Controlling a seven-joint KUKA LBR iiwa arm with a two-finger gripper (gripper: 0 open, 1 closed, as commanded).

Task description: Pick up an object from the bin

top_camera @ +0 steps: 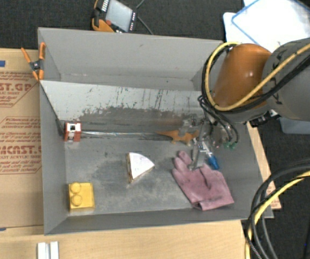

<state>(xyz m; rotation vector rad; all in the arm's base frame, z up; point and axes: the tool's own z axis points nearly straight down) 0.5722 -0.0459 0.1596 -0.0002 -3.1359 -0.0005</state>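
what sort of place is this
Probably a robotics lab's grasping test cell: the gripper hangs in a grey metal bin of mismatched small items, such as a yellow toy brick, a white wedge and a pink cloth.

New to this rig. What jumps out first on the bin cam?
The arm's orange wrist cover looms at the upper right, with the gripper hanging over the top edge of a mauve cloth at the lower right of the bin. A bright yellow block sits in the lower left corner, and a white wedge lies mid-floor.
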